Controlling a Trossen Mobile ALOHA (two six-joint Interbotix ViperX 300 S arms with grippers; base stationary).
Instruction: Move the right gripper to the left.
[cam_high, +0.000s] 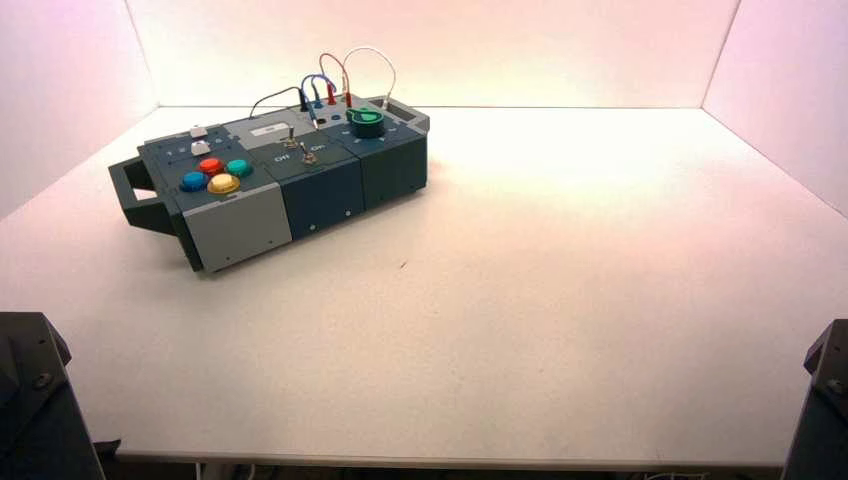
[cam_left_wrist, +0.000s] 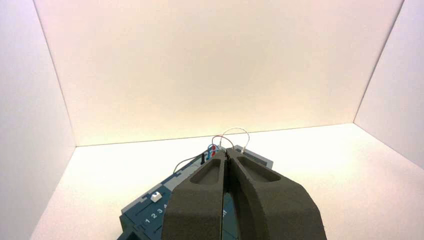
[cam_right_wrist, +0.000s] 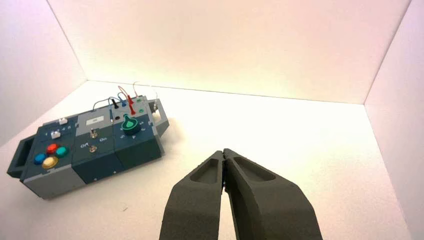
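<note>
My right gripper (cam_right_wrist: 223, 153) is shut and empty, held above the bare white table well to the right of the box. In the high view the right arm's base (cam_high: 822, 400) shows, at the lower right corner. The box (cam_high: 275, 185) stands at the back left, turned at an angle, and also shows in the right wrist view (cam_right_wrist: 90, 147). My left gripper (cam_left_wrist: 226, 154) is shut and empty, parked with the box (cam_left_wrist: 150, 212) below and beyond it. The left arm's base (cam_high: 35, 400) is at the lower left corner.
The box bears red, blue, green and yellow buttons (cam_right_wrist: 51, 154), two toggle switches (cam_right_wrist: 93, 140), a green knob (cam_right_wrist: 131, 124) and looped wires (cam_high: 335, 80) at its back. It has a handle (cam_high: 135, 195) at its left end. White walls enclose the table.
</note>
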